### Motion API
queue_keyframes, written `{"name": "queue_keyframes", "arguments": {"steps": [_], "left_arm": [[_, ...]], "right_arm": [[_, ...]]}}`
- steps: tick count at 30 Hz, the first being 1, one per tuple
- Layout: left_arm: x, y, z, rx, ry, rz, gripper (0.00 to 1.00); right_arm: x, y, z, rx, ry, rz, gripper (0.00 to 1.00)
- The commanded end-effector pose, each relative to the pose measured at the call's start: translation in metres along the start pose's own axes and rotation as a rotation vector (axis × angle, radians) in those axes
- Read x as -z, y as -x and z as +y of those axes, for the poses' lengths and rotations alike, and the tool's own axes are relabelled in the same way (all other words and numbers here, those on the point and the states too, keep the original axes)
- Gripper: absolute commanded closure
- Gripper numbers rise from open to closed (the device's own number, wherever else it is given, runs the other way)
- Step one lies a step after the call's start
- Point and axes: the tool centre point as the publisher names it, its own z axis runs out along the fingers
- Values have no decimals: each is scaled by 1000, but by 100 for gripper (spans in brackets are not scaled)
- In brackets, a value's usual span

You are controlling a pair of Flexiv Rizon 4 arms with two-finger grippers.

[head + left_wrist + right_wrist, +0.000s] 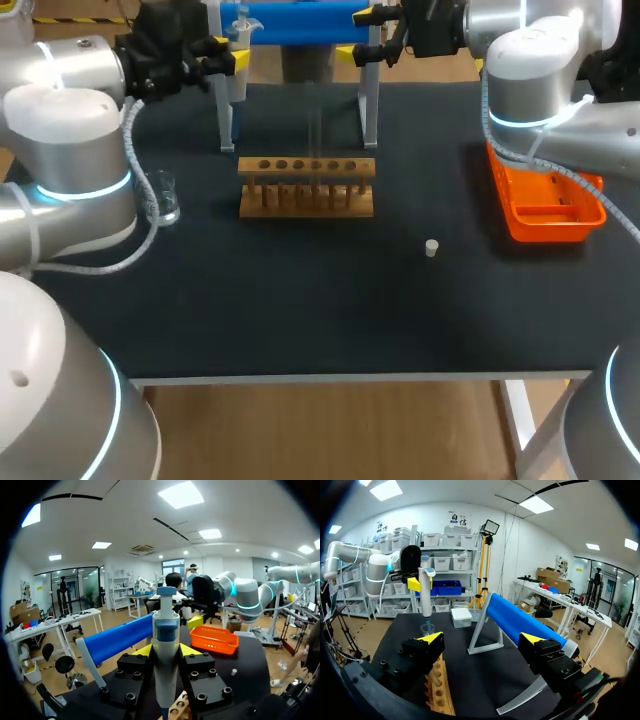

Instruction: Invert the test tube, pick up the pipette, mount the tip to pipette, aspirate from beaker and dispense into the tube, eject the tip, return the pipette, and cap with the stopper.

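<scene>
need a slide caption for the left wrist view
Left gripper shut on the upright pipette, with the blue stand bar and orange tray beyond it.

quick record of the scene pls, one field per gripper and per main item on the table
left gripper: shut on the pipette, which stands upright
right gripper: open, holding nothing
beaker: clear, left of the rack, beside the left arm
test tube rack: wooden, in the middle
stopper: loose, to the right of the rack and nearer the front edge
orange tray: far right, under the right arm
blue stand: behind the rack
</scene>
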Motion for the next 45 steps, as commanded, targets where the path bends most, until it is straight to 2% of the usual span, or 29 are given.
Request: {"name": "queue_keyframes", "arguments": {"steps": [1,6,16,27,34,45], "left_arm": [[-21,8,3,6,-34,-47,100],[-29,20,3,17,-35,-118,100],[-41,42,-1,79,-19,-324,100],[-55,59,-4,105,6,-407,100],[-59,74,-3,147,67,-497,100],[-63,96,-1,184,76,-577,100]], "right_arm": [[0,-1,0,0,0,-3,0],[0,-1,0,0,0,-3,0],[0,-1,0,0,0,-3,0],[0,-1,0,0,0,-3,0],[0,-1,0,0,0,-3,0],[0,-1,0,0,0,-3,0]]}}
